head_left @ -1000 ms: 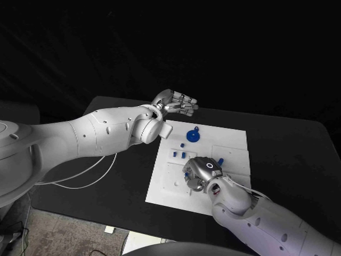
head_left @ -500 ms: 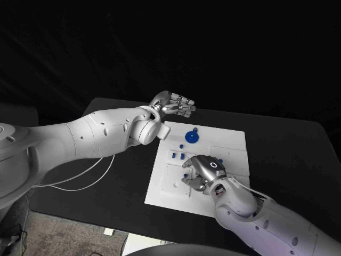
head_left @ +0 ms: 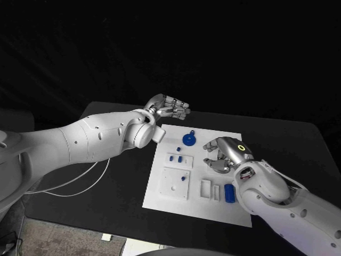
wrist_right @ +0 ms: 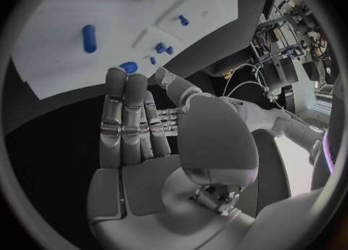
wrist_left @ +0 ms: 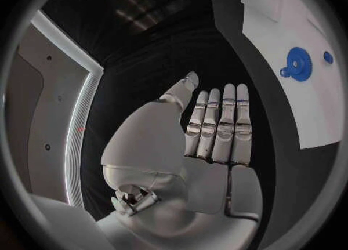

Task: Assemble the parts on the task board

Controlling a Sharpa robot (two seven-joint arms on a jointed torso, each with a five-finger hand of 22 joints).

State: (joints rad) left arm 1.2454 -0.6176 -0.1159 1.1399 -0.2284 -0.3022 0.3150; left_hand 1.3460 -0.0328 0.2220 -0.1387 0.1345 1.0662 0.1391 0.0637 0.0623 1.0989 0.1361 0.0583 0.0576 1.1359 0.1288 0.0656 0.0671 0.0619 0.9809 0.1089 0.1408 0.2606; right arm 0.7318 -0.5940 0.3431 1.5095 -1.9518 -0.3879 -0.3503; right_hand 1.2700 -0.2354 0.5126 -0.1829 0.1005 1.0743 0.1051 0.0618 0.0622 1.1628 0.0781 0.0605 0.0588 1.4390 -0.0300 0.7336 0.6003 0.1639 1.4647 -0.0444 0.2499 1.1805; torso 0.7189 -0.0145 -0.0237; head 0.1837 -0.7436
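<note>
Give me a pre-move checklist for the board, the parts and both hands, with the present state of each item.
1. Right hand empty: ok; the right wrist view shows its fingers straight with nothing in them.
2. Left hand clear of the board: ok; it is over the black table beyond the board's far edge, holding nothing.
3. Gear on the board: ok, near the far edge.
4. Cylinder free to grasp: ok; it lies on the near part of the board with nothing on it.
5. Small pegs seated in their block: cannot tell.
6. Board flat on the table: ok.
</note>
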